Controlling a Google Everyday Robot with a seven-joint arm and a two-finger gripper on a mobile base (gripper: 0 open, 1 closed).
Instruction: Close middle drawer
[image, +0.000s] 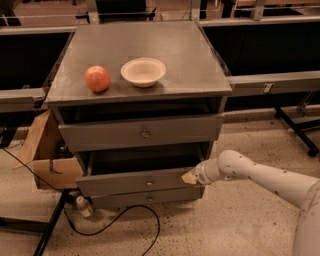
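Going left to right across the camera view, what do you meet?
From the left: cardboard box → apple → bowl → gripper, at the right end of the middle drawer front.

Pincer (190, 176) low, at the tip of the outstretched white arm (260, 177).

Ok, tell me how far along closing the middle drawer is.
Done: the pincer is at the right front end of the middle drawer. In hand: the push, it seems. Left: the rest of the travel; the drawer stands out, its tray open under the top drawer.
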